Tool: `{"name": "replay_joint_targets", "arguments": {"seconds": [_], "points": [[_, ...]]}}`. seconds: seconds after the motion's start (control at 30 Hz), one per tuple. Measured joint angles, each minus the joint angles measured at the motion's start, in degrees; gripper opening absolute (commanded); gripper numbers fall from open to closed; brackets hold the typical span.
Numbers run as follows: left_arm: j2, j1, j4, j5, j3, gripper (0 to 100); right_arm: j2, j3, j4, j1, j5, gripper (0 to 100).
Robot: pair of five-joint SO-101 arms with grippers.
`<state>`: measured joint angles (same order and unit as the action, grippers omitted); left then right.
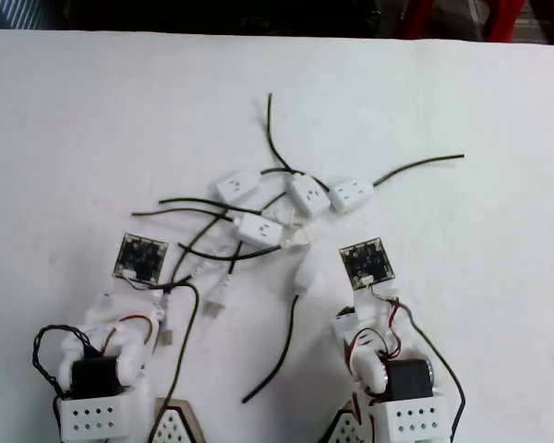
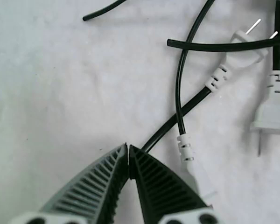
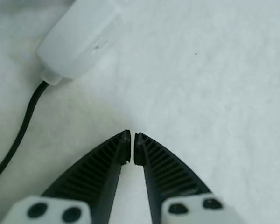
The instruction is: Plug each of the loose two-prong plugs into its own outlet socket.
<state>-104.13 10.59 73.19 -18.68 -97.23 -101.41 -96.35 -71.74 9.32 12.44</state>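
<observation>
Outlet sockets [image 1: 309,194]: five white blocks, clustered mid-desk [image 1: 489,277], black cords [image 1: 415,164] trailing.
Plugs [image 2: 273,114]: white, two-prong, laid flat and unplugged among crossed cords, near the sockets.

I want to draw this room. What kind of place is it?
Probably a robot lab or workshop test bench. A small left arm and right arm sit side by side at a white table, and loose plugs and outlet sockets on short cords lie in front of them.

White surface [image 1: 499,305], matte, faintly textured. Past its far edge is a dark strip of room. Red frame parts [image 1: 499,18] at one corner, blue-striped patch [image 1: 18,11] at the other.
</observation>
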Motion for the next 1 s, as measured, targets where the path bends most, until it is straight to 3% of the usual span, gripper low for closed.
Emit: {"name": "replay_joint_targets", "arguments": {"seconds": [0.77,0.83,1.0], "points": [[0.09,3.43,-2.99,-0.62,1.67,3,-0.09,3.08,4.13,-1.23,0.7,2.1],[0.09,3.6,-2.99,-0.62,1.67,3,-0.09,3.34,6.33,-1.23,4.84,2.0],[0.09,3.6,-3.25,-1.67,1.67,3,-0.09,8.53,8.97,-2.2,23.38,2.1]]}}
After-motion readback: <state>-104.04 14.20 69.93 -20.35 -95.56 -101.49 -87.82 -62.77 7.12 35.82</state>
